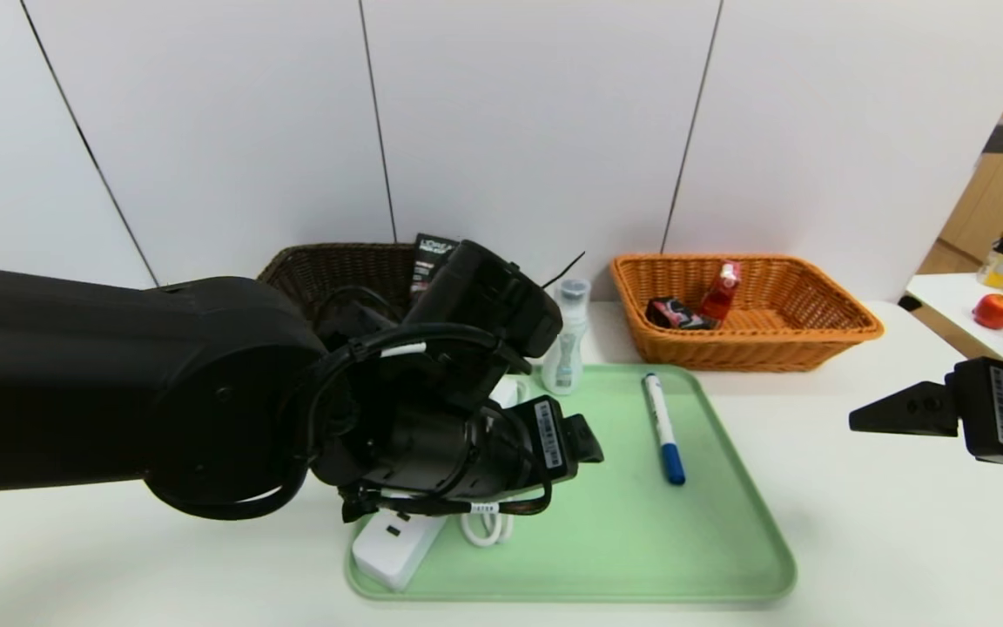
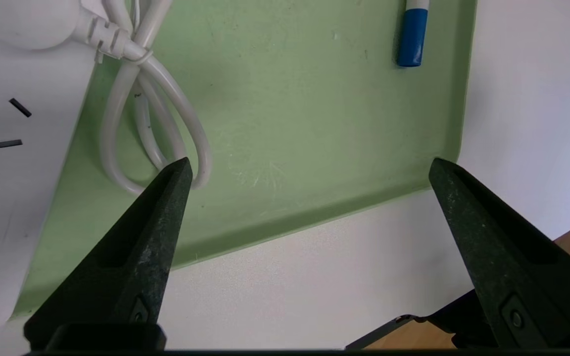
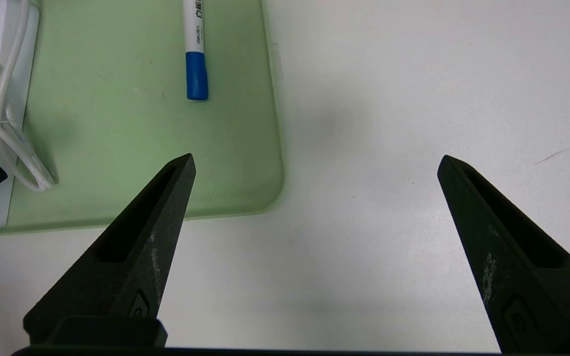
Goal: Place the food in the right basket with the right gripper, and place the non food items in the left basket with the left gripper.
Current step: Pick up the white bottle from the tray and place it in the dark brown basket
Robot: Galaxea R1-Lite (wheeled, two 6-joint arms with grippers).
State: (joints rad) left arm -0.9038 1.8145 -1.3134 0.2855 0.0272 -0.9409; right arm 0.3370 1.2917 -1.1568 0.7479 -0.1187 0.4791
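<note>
sorting non-food now: left gripper [image 2: 309, 168] spread wide, empty, over green tray [image 1: 728, 557] near counter's front edge; next, clamping power strip [image 1: 393, 544].

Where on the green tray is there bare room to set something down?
Bare: the tray near and right of the marker. Crowded: its left edge, with power strip, cord and bottle, under the open left hand.
</note>
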